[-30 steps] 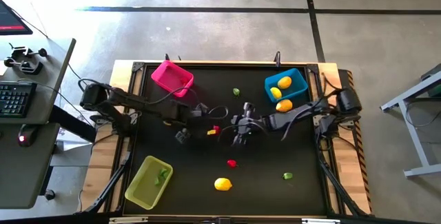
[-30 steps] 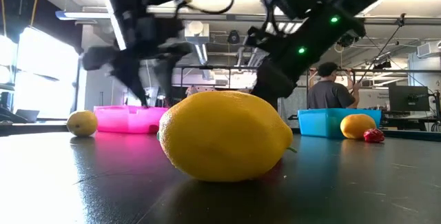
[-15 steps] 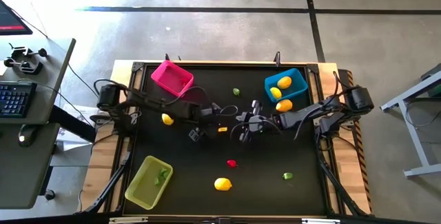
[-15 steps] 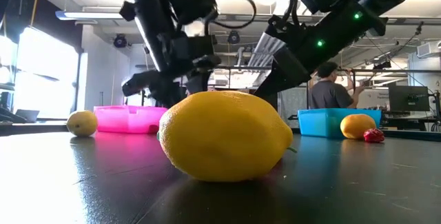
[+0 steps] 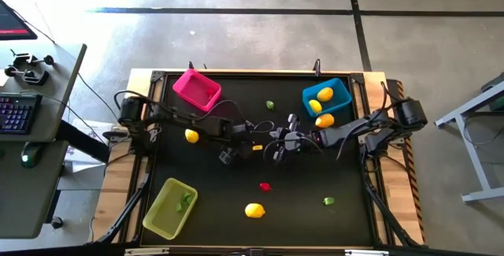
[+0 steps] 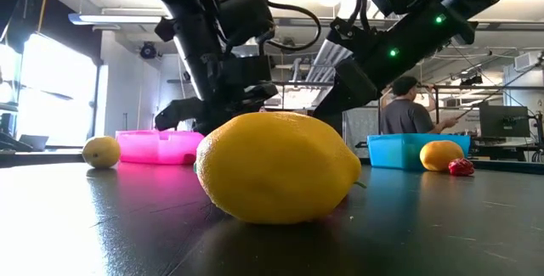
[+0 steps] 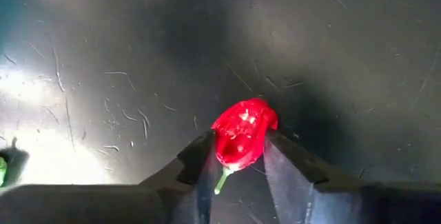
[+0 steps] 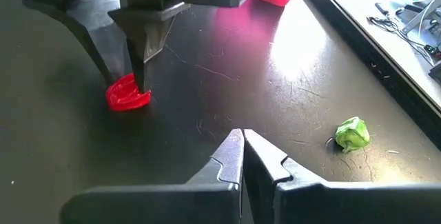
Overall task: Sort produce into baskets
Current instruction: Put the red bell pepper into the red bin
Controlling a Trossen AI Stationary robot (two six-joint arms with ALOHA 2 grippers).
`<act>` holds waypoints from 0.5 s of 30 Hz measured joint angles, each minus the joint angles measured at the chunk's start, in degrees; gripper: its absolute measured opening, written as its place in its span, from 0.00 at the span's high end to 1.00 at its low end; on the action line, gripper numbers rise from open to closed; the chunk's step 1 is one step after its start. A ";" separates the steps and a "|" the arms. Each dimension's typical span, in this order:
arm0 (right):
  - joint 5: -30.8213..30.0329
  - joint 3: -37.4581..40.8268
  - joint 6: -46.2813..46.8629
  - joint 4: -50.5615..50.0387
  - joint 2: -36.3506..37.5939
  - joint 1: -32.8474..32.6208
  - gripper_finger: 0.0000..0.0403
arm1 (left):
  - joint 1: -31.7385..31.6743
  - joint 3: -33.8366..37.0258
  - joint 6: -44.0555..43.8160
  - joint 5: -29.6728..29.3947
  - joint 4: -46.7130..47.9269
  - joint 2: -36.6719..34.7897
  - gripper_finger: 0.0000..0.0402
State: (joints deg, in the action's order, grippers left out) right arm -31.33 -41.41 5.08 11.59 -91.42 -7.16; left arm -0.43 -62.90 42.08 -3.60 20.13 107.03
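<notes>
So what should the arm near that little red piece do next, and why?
Probably lift it straight up. The left gripper has its fingers on either side of the red piece, which sits on the black table. Once it is clear of the mat, it can go to a basket. The right gripper waits shut nearby.

You will find no text, label, brand, number or sign that can be read in any of these views. The keyboard beside the table and the monitors in the room behind are too small for you to read anything on them.
</notes>
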 joint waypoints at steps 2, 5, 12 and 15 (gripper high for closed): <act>-0.02 0.00 0.02 0.02 0.00 0.00 1.00 | 0.00 -0.02 -0.11 -0.04 -0.44 0.14 0.79; -0.07 0.00 0.02 -0.02 0.00 0.00 1.00 | -0.01 0.02 -1.29 -0.09 -0.85 -0.16 0.84; -0.07 0.00 0.00 -0.11 0.00 0.00 1.00 | -1.91 0.15 -4.30 -0.42 0.96 -2.78 0.96; -0.17 -0.02 0.00 -0.12 0.00 -0.02 1.00 | -3.09 0.19 -6.42 -1.48 2.86 -4.75 0.99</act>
State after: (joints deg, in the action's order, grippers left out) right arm -31.51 -41.43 5.08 11.47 -91.42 -7.17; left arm -3.51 -62.71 35.66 -5.08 22.99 102.28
